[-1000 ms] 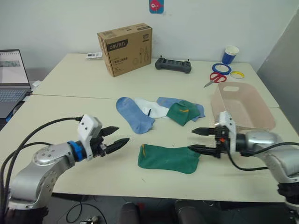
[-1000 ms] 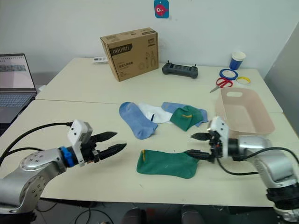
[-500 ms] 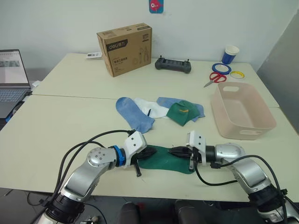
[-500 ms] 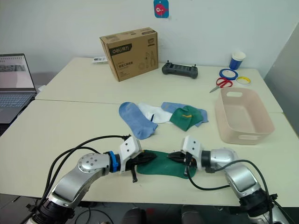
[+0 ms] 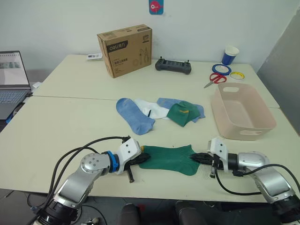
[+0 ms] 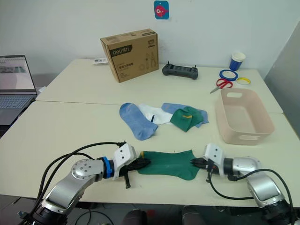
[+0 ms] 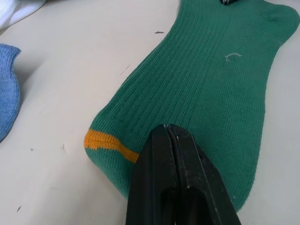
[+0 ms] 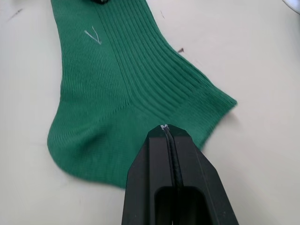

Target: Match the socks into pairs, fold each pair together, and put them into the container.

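- Two shut grippers press on one dark green sock [image 5: 169, 159], stretched flat on the table [image 5: 70, 122] between them.
- Your left gripper [image 7: 168, 132] has its jaws pressed fully together on the end with the yellow band [image 7: 110, 145], no fabric pinched between the tips.
- Your right gripper [image 8: 165, 130] is likewise shut on top of the opposite end, at the sock's edge.
- The step in hand looks like laying out the first sock of a green pair; no pair is folded yet.
- Next, you would likely leave this sock and fetch its mate, the second green sock [image 5: 183, 112], lying in the heap beyond both jaws, well apart from them.
- In that heap you can count two light blue socks: one [image 5: 133, 115] spread out, one [image 5: 165, 101] partly under the green.
- White sock fabric [image 5: 152, 108] lies between them; you cannot tell whether it is one or two.
- The pink container [image 5: 241, 115] sits beyond your right jaws, with no sock inside.
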